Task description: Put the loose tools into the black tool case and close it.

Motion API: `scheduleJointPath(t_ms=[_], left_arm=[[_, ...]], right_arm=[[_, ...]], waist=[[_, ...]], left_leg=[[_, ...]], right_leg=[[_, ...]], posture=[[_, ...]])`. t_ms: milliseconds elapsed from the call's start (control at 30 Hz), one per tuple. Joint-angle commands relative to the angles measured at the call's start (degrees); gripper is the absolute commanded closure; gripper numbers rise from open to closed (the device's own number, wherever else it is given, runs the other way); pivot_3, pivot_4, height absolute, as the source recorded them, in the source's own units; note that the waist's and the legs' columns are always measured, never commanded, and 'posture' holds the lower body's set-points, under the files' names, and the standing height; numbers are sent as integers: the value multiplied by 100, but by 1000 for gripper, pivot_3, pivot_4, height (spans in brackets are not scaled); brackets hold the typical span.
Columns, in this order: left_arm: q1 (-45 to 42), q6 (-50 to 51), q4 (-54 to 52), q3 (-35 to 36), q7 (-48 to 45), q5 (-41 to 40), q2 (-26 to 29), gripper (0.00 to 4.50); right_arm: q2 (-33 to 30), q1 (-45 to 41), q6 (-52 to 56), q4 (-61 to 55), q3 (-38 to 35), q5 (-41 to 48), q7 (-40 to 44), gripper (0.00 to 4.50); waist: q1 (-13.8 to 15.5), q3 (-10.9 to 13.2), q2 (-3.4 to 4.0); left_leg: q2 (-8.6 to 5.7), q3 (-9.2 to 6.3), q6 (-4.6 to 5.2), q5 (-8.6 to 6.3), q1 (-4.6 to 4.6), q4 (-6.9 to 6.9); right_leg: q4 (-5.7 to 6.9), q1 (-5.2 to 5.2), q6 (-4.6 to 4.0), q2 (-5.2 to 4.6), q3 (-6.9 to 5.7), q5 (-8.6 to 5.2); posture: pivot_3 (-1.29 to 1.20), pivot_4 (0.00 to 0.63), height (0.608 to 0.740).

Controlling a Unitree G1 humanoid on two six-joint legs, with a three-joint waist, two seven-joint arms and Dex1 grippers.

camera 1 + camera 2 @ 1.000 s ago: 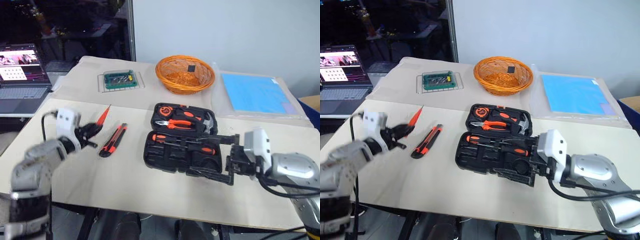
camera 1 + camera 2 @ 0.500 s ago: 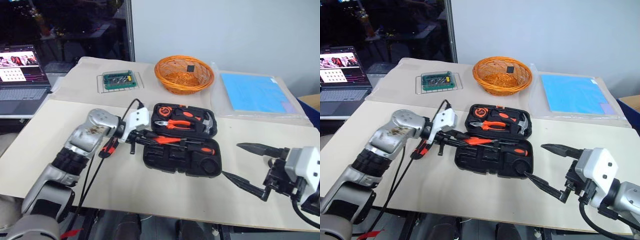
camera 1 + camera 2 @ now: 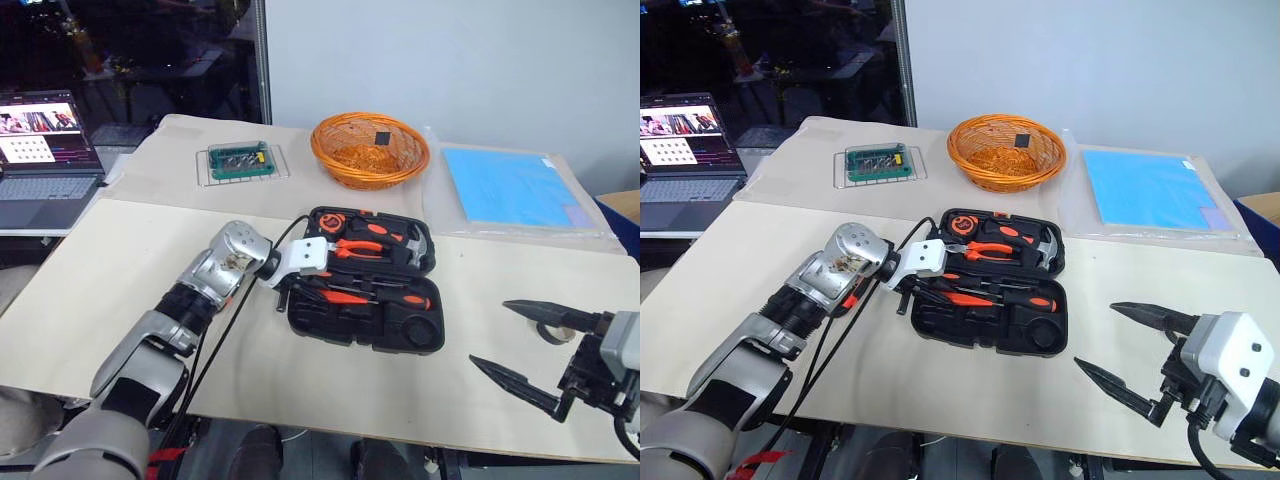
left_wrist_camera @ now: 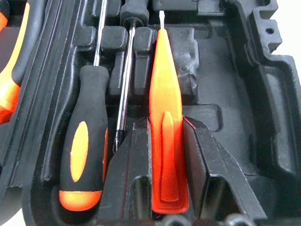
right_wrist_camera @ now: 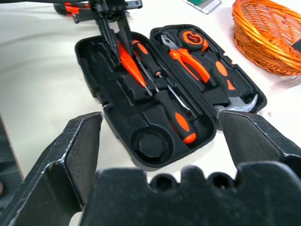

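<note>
We see the black moulded-plastic clamshell tool case [image 3: 365, 290] lying open near the middle of the pale worktop [image 3: 120, 270], its shaped recesses facing up. Our left hand [image 4: 167, 155] reaches over the case's near half from its left end, fingers closed on a slim orange screwdriver [image 4: 165, 141], which lies flat and points along the tray just above an empty recess. Just beside it in the same tray sits another slim screwdriver with an orange-and-black handle [image 4: 84, 155], its steel shaft running parallel, and a second thin shaft lies between the two. The far half of the case holds the orange-handled pliers [image 3: 350, 248] and a hammer [image 3: 418, 243]. Our right hand [image 3: 520, 340] hovers well apart from the case, off its right end near the worktop's front edge, its two black fingers [image 3: 545, 312] spread wide and gripping nothing. Behind the case stand an orange wicker basket [image 3: 370, 150], a blue sheet [image 3: 510, 185] and a green circuit board [image 3: 237, 160]. We can read no writing on any of them.
</note>
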Motion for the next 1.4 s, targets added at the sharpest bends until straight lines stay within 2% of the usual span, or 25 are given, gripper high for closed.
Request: scheduleJointPath(t_ms=[33, 233, 300, 467, 567, 633, 700, 733, 767, 833, 900, 1033, 1200, 1300, 1400], left_arm=[[-89, -191, 229, -31, -144, 246, 55, 3955], [-61, -293, 300, -25, -263, 294, 7, 3955], [-63, -177, 302, 53, -213, 246, -53, 3000], [-62, 309, -110, 779, -190, -385, 8, 1250], [83, 1200, -641, 1401, -391, -1132, 163, 1250], [166, 1744, -815, 1738, -86, -1417, 106, 1818], [429, 1693, -1114, 1929, 86, -1555, 51, 2413], [592, 1695, -1223, 2036, 324, -1602, -79, 2897], [749, 1594, -1295, 2085, 552, -1575, -192, 3135], [1026, 1469, -1463, 2132, 900, -1562, -426, 3922], [1378, 1324, -1669, 2031, 1211, -1428, -605, 4380], [1762, 1125, -1637, 1600, 1834, -886, -826, 4380], [1937, 1151, -1219, 758, 1949, -86, -632, 4380], [1969, 1121, -1110, 642, 1992, 31, -557, 4380], [2009, 846, -1085, 1003, 2191, -221, -677, 4380]], right_arm=[[-9, 11, -68, -153, -116, 69, -65, 0], [-62, -67, -65, -118, 18, 52, -128, 0], [-88, -106, -70, -82, 56, 40, -124, 0], [-101, -122, -56, -87, 51, 59, -105, 0], [-97, -127, -86, -46, 84, 12, -92, 0], [-93, -155, -98, -26, 148, -14, -112, 0], [-106, -224, -101, -3, 240, -38, -155, 0], [-125, -295, -99, 24, 310, -64, -192, 0], [-144, -352, -93, 44, 366, -87, -221, 0], [-176, -441, -89, 97, 429, -113, -237, 0], [-196, -512, -43, 80, 447, -85, -267, 0], [-214, -535, 2, 12, 504, -62, -329, 0], [-267, -534, 112, -152, 596, 47, -427, 0], [-295, -549, 135, -160, 615, 59, -437, 0], [-330, -733, 152, -135, 828, 69, -503, 0]], waist=[[-8, 0, 0], [-37, -1, 1], [-43, -1, 2], [-48, -1, 1], [-61, 1, 2], [-64, 0, 3], [-63, -2, 6], [-62, -4, 9], [-56, -5, 11], [-35, -4, 10], [-19, -4, 9], [3, -4, 10], [8, -21, 20], [-1, -52, 30], [-42, -61, 40]], left_leg=[[0, 0, 0, 0, 0, 0], [1, -1, 1, 0, 2, 1], [1, -1, 1, 0, 2, 3], [0, -2, 1, 0, 0, 5], [4, -4, 1, 0, -4, 3], [3, -5, 1, 0, -3, 4], [2, -5, 1, 0, -1, 6], [1, -6, 1, 0, 0, 7], [0, -6, 1, 0, 2, 7], [-1, -8, 2, 0, 4, 12], [-2, -9, 2, 0, 2, 16], [-1, -9, 2, 0, 2, 16], [-3, -7, 1, 0, 10, 16], [-2, -7, 1, -1, 26, 13], [1, -2, -6, -5, 74, 6]], right_leg=[[0, 0, 0, 0, 0, 0], [7, 0, 1, 1, 0, 0], [9, 1, 1, 1, 0, 0], [10, -1, 1, 1, 0, 0], [12, -5, 2, 2, -1, 0], [13, -3, 3, 2, -2, 0], [13, 0, 5, 1, -2, 0], [13, 2, 6, 0, -3, 0], [13, 4, 7, -1, -3, 0], [15, 9, 9, -1, -3, 2], [16, 8, 11, -2, -4, 3], [17, 7, 10, 1, -4, 4], [15, 15, 10, -1, -3, 4], [15, 26, 8, -1, -2, 3], [12, 42, -18, -2, 0, -33]], posture=[[0, 150, 740], [0, 150, 740], [0, 150, 740], [0, 150, 740], [0, 150, 740], [0, 150, 740], [0, 150, 740], [0, 150, 740], [0, 150, 740], [0, 150, 740], [0, 150, 740], [0, 150, 740], [0, 150, 740], [0, 150, 740], [0, 150, 740]])
